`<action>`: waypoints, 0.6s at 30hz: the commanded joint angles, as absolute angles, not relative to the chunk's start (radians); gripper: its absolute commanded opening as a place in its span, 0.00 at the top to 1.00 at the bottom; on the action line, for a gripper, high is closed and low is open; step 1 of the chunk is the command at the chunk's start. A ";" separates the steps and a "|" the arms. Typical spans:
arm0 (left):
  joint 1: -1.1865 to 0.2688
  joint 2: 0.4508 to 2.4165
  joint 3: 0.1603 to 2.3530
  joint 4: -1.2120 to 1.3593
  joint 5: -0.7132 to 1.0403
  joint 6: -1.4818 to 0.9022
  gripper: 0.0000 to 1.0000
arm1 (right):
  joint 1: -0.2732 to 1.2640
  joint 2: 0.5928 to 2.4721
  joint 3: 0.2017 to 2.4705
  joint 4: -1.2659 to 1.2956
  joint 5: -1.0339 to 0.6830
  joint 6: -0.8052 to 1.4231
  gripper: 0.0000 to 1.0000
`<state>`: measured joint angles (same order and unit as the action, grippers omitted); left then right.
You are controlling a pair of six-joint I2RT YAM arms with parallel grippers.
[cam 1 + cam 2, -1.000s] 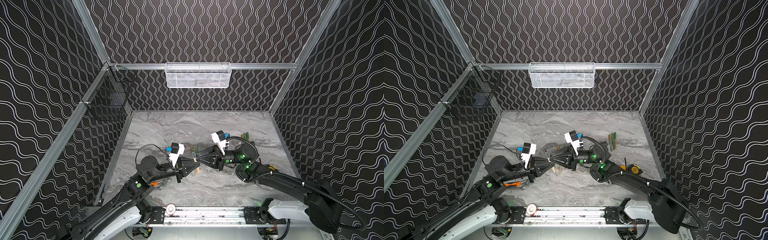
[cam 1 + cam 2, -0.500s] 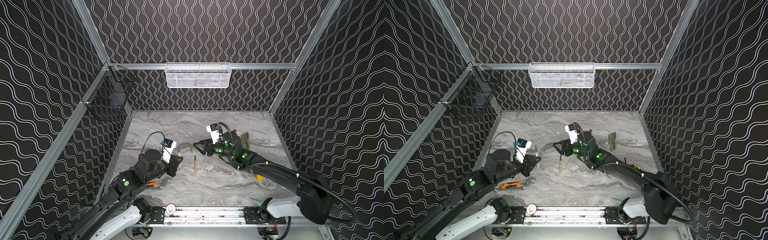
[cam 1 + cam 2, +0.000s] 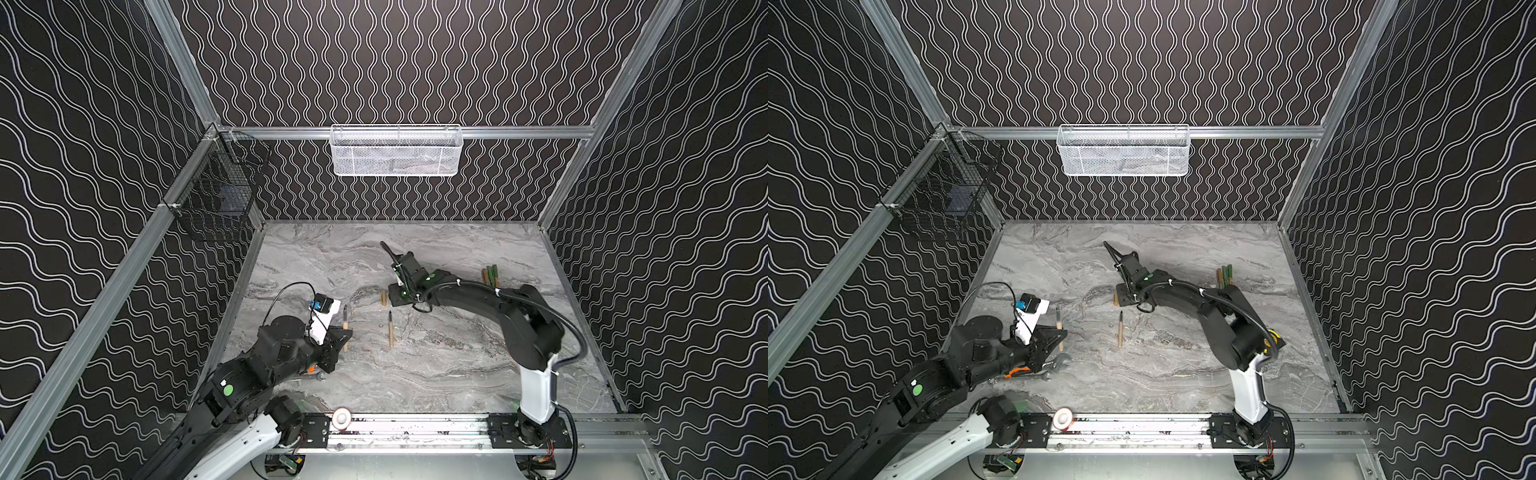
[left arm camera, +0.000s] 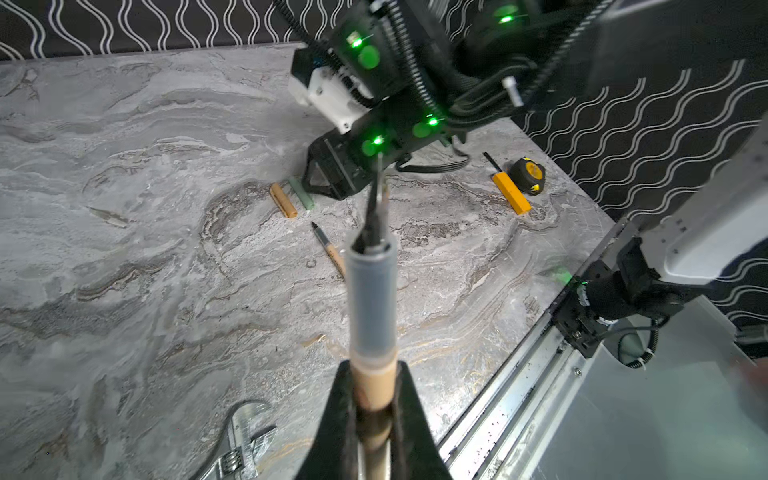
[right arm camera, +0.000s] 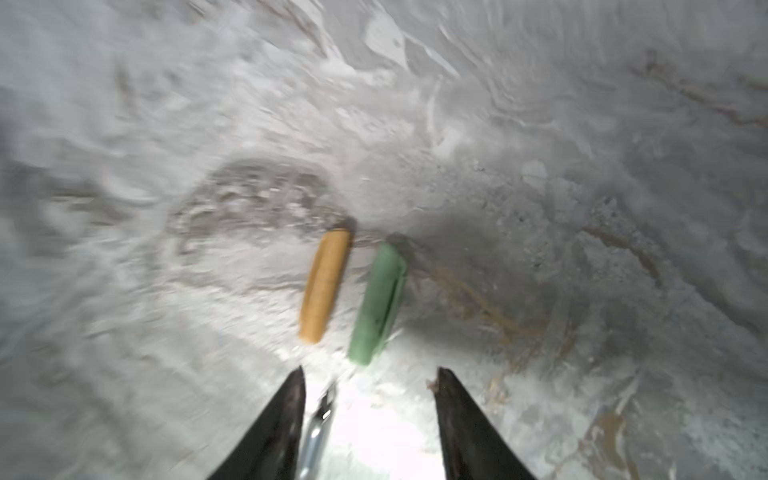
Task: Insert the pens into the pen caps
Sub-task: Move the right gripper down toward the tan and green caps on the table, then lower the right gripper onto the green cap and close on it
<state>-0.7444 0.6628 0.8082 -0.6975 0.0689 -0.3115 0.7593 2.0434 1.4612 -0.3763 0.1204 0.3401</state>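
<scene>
A grey marbled table (image 3: 436,374) is enclosed by black walls (image 3: 83,166) patterned with white waves; a black basket (image 3: 216,208) is hung on the left wall and a white basket (image 3: 395,151) on the back rail. At the left, the left gripper (image 4: 370,374) is seen clenched on a tan held pen (image 4: 372,386), whose grey collar and dark tip are pointed away from the fingers, toward the far side of the table. A wrench (image 3: 1054,365) with an orange handle is laid just beside this gripper, near the front edge, and is partly covered by the left arm in both top views. Near the middle, a loose pen (image 3: 391,330) is laid flat with its dark tip toward the back wall, apart from both grippers. Just behind it, a tan cap (image 5: 325,286) and a green cap (image 5: 378,303) are laid side by side, nearly parallel and not touching. The right gripper (image 5: 370,372) is held low over them, its jaws spread with nothing between, and the green cap is found just ahead of the gap; in both top views only the tan cap is shown, the green one being hidden by the gripper. Further right, toward the back, a pen cluster (image 3: 490,276) of tan and green sticks is laid side by side. Near the right edge, a yellow block (image 4: 511,193) and a tape measure (image 4: 528,176) are set close together
</scene>
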 commanded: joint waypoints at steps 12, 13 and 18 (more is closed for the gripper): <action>-0.741 0.645 0.799 -0.608 0.169 -0.273 1.00 | 0.765 2.170 1.599 -0.501 0.214 0.325 0.58; -0.741 0.642 0.799 -0.608 0.168 -0.274 1.00 | 0.766 2.164 1.597 -0.500 0.220 0.326 0.58; -0.742 0.639 0.798 -0.606 0.172 -0.272 1.00 | 0.770 2.142 1.594 -0.489 0.234 0.327 0.57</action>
<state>-0.7418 0.6365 0.7982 -0.6437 0.1596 -0.2825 0.7696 2.1590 1.5898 -0.4778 0.2092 0.3191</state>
